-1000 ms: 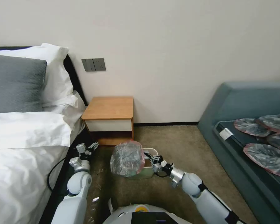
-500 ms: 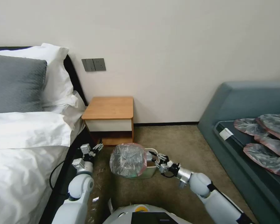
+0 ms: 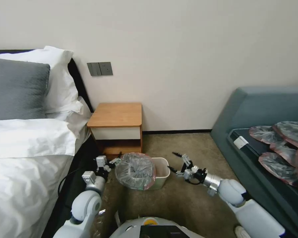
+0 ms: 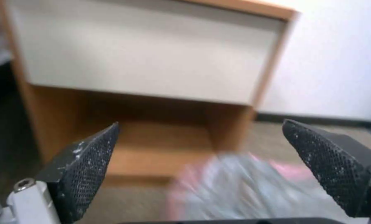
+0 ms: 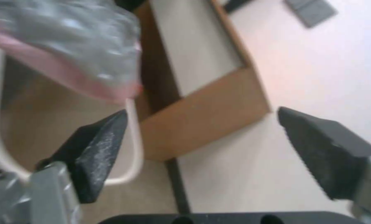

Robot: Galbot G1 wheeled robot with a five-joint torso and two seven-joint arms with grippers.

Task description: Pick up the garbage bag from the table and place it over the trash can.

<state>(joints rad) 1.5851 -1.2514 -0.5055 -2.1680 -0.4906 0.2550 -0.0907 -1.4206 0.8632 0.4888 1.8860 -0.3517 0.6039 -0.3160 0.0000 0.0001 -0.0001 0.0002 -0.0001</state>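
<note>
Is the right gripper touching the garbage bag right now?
Apart. The head view shows the right gripper open beside the trash can, bare rim and carpet lying between it and the garbage bag.

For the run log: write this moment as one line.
garbage bag: draped over trash can left part | left gripper: open beside bag | right gripper: open, right of can | table: bare

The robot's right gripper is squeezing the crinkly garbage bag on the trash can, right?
Not quite. In the head view the right gripper is open and apart from the garbage bag, holding nothing. The bag does sit on the trash can, covering only the side toward the left gripper.
</note>
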